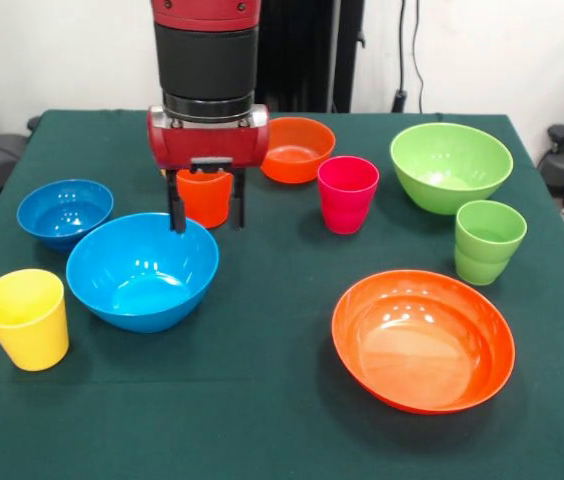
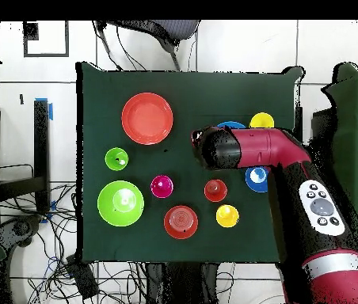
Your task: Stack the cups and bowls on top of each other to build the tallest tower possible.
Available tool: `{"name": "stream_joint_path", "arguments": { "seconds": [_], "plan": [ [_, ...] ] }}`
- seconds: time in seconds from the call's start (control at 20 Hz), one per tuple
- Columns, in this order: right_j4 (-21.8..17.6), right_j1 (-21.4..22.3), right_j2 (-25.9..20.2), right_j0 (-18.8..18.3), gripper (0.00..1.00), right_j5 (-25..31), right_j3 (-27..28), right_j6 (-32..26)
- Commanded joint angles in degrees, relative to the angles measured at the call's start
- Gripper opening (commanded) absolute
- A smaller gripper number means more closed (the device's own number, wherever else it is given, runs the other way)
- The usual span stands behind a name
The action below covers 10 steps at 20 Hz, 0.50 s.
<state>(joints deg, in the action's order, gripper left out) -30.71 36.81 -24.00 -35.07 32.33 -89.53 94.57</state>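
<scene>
My gripper (image 1: 207,208) hangs open and empty over the right rim of the large blue bowl (image 1: 142,270). The orange cup (image 1: 204,197) stands upright just behind it, showing between the fingers (image 1: 175,212). The small blue bowl (image 1: 64,212) and a yellow cup (image 1: 25,318) are at the left. The small orange bowl (image 1: 297,149), pink-red cup (image 1: 347,193), lime green bowl (image 1: 451,165), light green cup (image 1: 488,241) and wide orange bowl (image 1: 422,338) stand apart to the right. In the overhead view the arm (image 2: 238,149) hides the gripper, and a second yellow cup (image 2: 227,215) stands near the robot's base.
Everything stands on a dark green table (image 1: 262,400); nothing is stacked. Cables and chair parts lie on the floor (image 2: 24,95) around the table.
</scene>
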Motion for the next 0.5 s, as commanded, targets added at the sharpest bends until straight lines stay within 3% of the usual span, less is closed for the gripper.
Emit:
{"name": "stream_joint_path", "arguments": {
  "seconds": [0.05,0.5],
  "plan": [
    [-5.27,-0.88,-6.40,-0.87,1.00,4.81,0.49,-17.06],
    [-7.20,-0.60,-7.06,-1.61,1.00,4.47,-0.58,-15.89]
  ]
}}
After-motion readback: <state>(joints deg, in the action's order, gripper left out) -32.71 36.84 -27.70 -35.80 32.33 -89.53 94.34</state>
